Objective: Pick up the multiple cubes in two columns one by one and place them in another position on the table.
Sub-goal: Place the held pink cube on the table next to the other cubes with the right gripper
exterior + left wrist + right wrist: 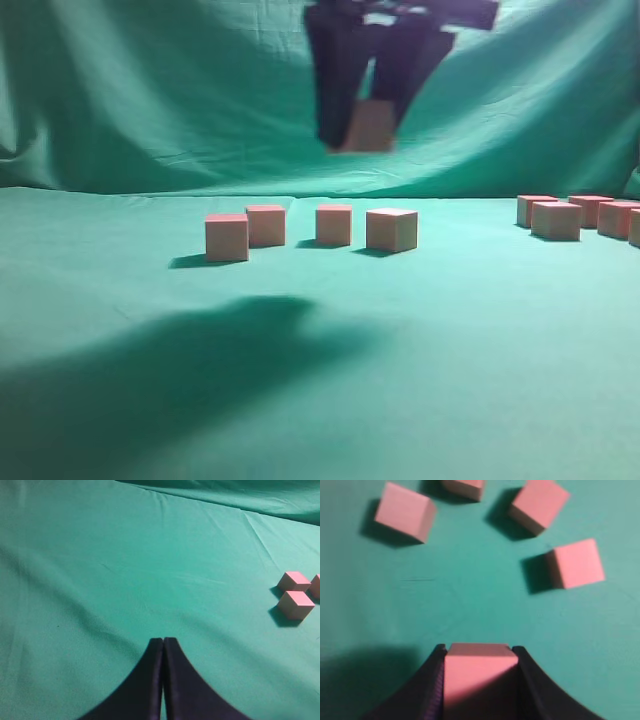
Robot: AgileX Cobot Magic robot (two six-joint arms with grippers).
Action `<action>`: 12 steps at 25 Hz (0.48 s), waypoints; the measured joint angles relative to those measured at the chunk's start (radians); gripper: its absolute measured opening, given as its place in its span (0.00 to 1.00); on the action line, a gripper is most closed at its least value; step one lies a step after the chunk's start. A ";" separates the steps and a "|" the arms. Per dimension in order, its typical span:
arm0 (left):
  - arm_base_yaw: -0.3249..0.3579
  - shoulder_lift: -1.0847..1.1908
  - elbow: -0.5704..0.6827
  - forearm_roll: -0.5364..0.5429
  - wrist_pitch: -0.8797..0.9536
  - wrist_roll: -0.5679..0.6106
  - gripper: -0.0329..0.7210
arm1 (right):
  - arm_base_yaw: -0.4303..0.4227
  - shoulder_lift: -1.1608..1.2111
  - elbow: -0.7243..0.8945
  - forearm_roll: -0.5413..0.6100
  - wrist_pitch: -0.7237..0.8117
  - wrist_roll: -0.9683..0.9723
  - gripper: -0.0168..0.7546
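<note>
My right gripper (362, 143) hangs high above the green table, shut on a pink-topped wooden cube (370, 125). In the right wrist view the cube (479, 672) sits between the jaws (479, 652). Several like cubes lie on the cloth below it: (405, 512), (465, 487), (539, 504), (576, 564). In the exterior view they form a loose row: (227, 237), (266, 225), (334, 225), (391, 230). My left gripper (163, 641) is shut and empty over bare cloth. It does not show in the exterior view.
A second group of cubes (556, 220) sits at the far right of the table. The left wrist view shows cubes (295, 604) at its right edge. Green cloth (120, 100) hangs as a backdrop. The arm's shadow (200, 360) falls on the front left.
</note>
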 joint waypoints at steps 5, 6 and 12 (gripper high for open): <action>0.000 0.000 0.000 0.000 0.000 0.000 0.04 | 0.072 0.085 -0.041 0.021 -0.038 0.000 0.36; 0.000 0.000 0.000 0.000 0.000 0.000 0.04 | 0.076 0.108 -0.058 0.026 -0.038 0.000 0.36; 0.000 0.000 0.000 0.000 0.000 0.000 0.04 | 0.078 0.228 -0.184 0.030 -0.002 0.005 0.36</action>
